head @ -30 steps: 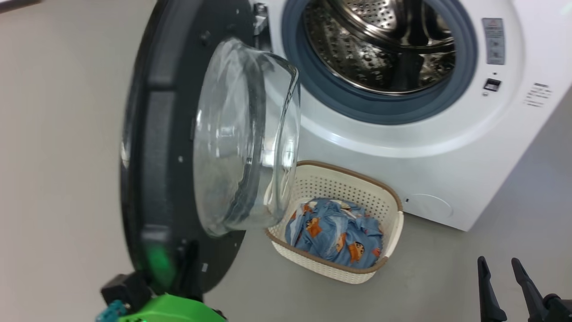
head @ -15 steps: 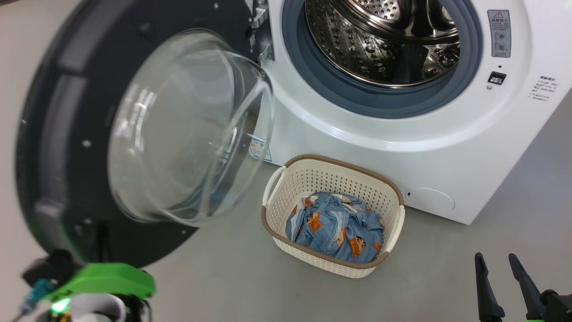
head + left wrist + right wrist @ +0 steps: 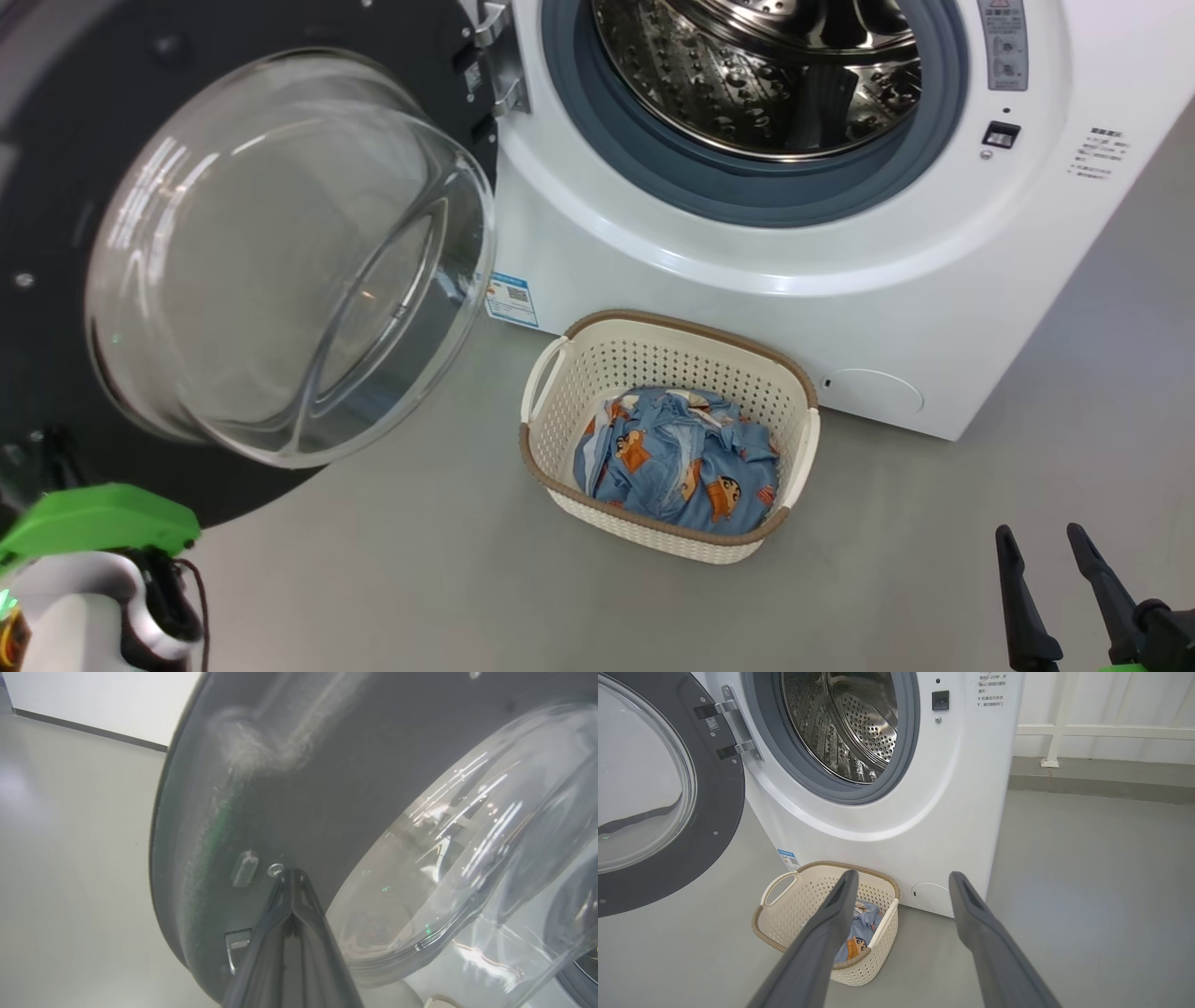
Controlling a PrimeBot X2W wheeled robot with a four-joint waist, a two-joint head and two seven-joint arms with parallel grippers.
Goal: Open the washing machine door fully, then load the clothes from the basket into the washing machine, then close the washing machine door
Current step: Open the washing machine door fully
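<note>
Clothes (image 3: 677,457) lie crumpled in the basket (image 3: 667,362), which stands on the floor (image 3: 420,579) just in front of the washing machine (image 3: 747,299), below its open drum (image 3: 747,75). Expect them to be light, soft and floppy. They will sag and trail, and a loose end could catch on the basket's perforated wall or drag over the grey gasket (image 3: 747,191), so pinch a thick bunched fold near the top of the heap rather than a thin edge. The washing machine door (image 3: 56,215) is swung wide to the robot's left. It should feel stiff and heavy on its hinge (image 3: 495,75), and the glass window (image 3: 280,261) looks slick, so push on the dark inner frame instead. Your left gripper (image 3: 290,879) has its jaws pressed together and empty, with the tips right at that frame beside a small screw (image 3: 276,870). Whether they touch it, you cannot tell. Your right gripper (image 3: 903,879) hangs with its jaws spread wide, holding nothing, well apart from the basket. The door looks about fully open, so loading seems next.
</note>
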